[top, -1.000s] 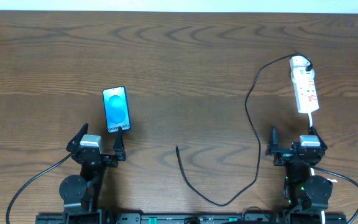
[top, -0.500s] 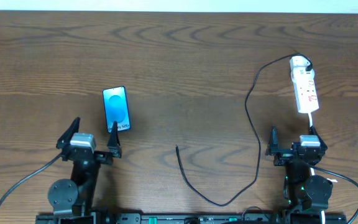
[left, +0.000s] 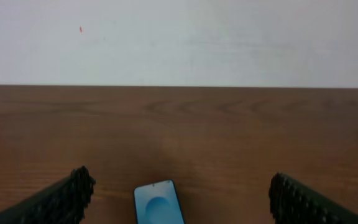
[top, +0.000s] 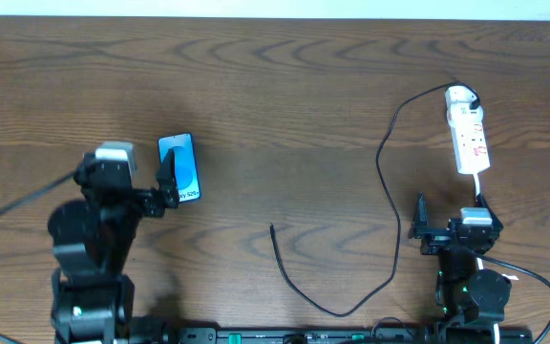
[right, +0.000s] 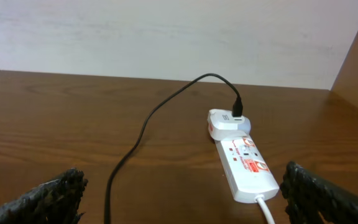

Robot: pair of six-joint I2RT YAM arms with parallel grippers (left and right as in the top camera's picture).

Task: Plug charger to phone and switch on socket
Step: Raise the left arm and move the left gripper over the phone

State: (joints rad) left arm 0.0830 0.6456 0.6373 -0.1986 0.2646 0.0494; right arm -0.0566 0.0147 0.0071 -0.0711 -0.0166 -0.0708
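Gaping wide, both empty: right gripper [top: 450,218] at the near table [top: 275,96] edge; left gripper [top: 124,186] further in, one finger overlapping the phone [top: 181,164]. Charger [top: 387,182] loops between, tip well apart from phone. Socket [top: 469,139] far right, adapter [top: 459,96] plugged in.

The left arm [top: 89,250] and right arm [top: 473,287] are finished in black, capped by grey wrist blocks [top: 115,151]; fingers [left: 64,198] are ribbed.

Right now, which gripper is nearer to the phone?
Left. The left gripper hovers right at the phone; the right gripper sits far off to the right, near the socket.
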